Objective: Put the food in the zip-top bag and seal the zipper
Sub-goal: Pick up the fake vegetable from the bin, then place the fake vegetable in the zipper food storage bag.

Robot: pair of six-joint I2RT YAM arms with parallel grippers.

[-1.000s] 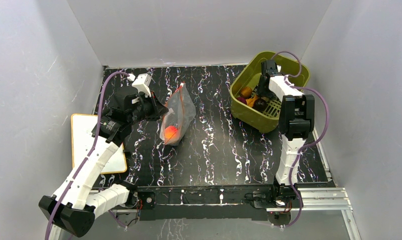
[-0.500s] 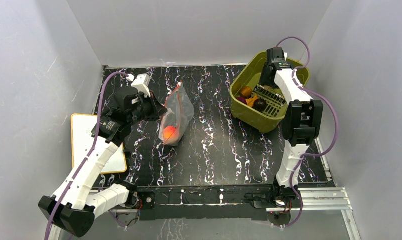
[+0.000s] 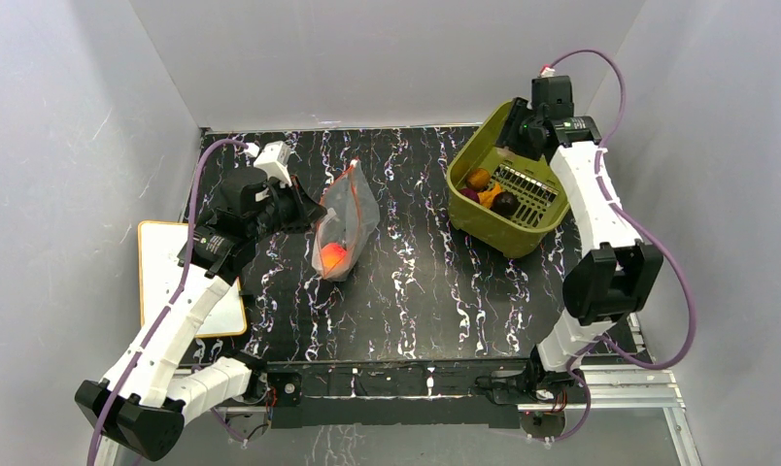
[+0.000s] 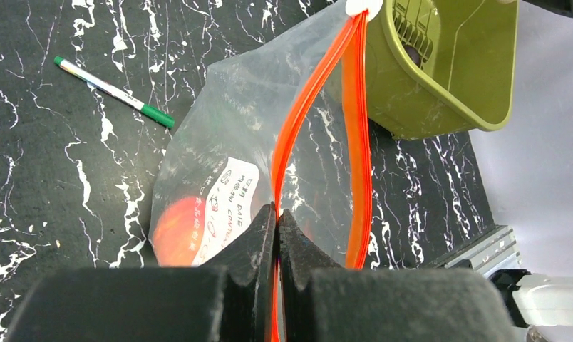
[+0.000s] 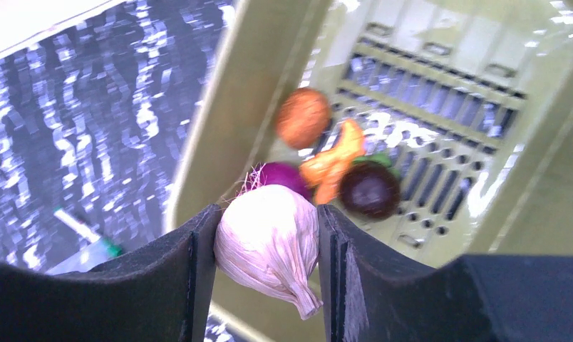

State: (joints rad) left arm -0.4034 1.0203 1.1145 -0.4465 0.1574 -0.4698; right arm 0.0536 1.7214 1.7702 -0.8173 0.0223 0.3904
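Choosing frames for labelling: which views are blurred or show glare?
Right wrist: table and green basket smeared by blur, glare on the basket floor, garlic between the fingers sharp. Left wrist: crisp, zipper and pen clear. Top external: sharp, evenly lit.

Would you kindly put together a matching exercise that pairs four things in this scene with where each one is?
Things:
1. garlic
2. peach
3. pen
4. zipper

Places:
A. lying on the table
B. pinched in the left gripper
C. held in the right gripper
D. inside the bag

Pairs: 1-C, 2-D, 3-A, 4-B
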